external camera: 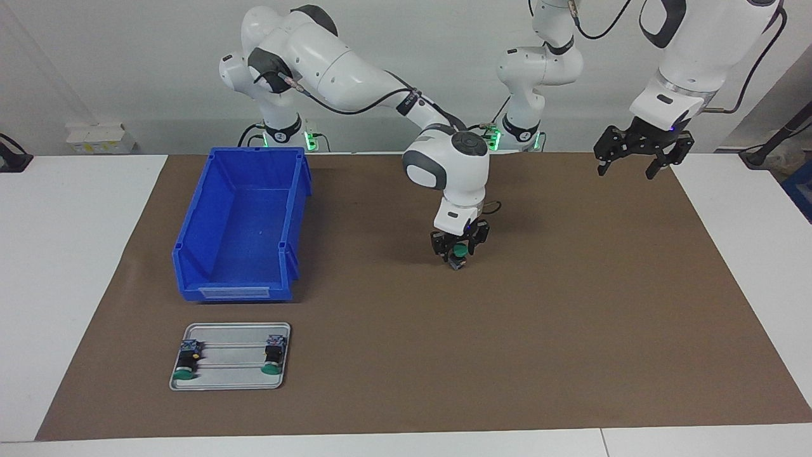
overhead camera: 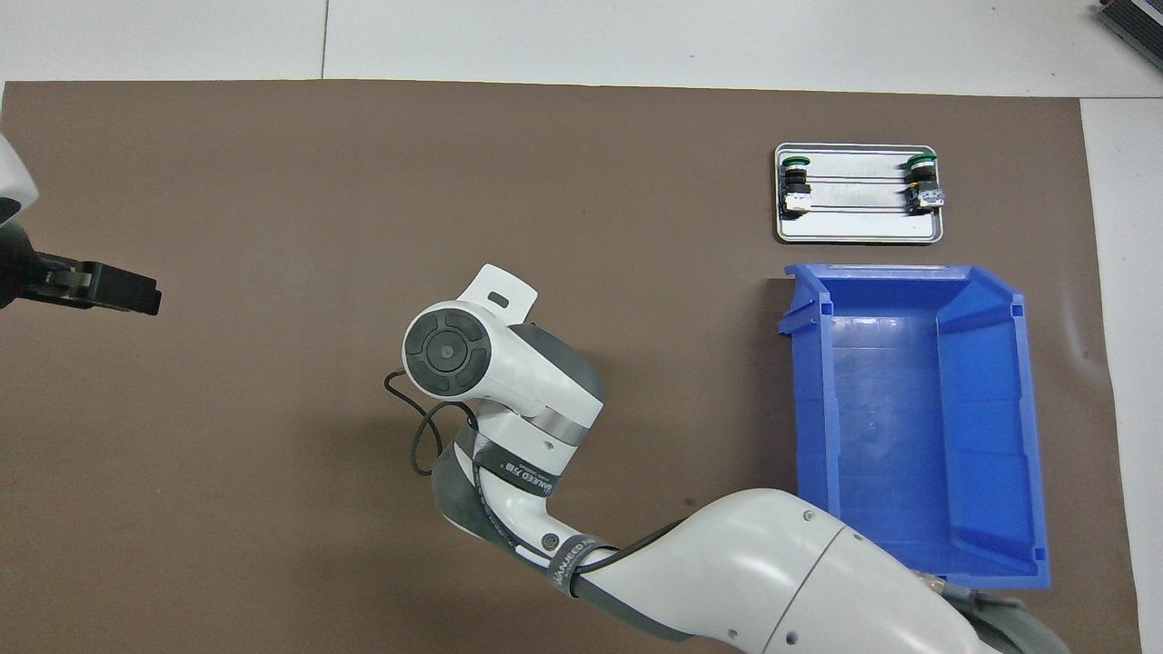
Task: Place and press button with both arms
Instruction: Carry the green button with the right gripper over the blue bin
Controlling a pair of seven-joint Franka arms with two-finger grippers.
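A button [external camera: 457, 258] with a green cap stands on the brown mat near the table's middle. My right gripper [external camera: 458, 252] points straight down with its fingers open around it. In the overhead view the right arm's wrist [overhead camera: 454, 350] hides both the gripper and this button. My left gripper [external camera: 634, 162] hangs open and empty above the mat's corner at the left arm's end of the table. It also shows at the edge of the overhead view, left gripper [overhead camera: 145, 300].
A large empty blue bin [external camera: 190, 241] sits toward the right arm's end, the same blue bin [overhead camera: 1027, 436] from overhead. Farther from the robots than the bin lies a metal tray [external camera: 231, 376] with two more buttons on it, tray [overhead camera: 859, 232].
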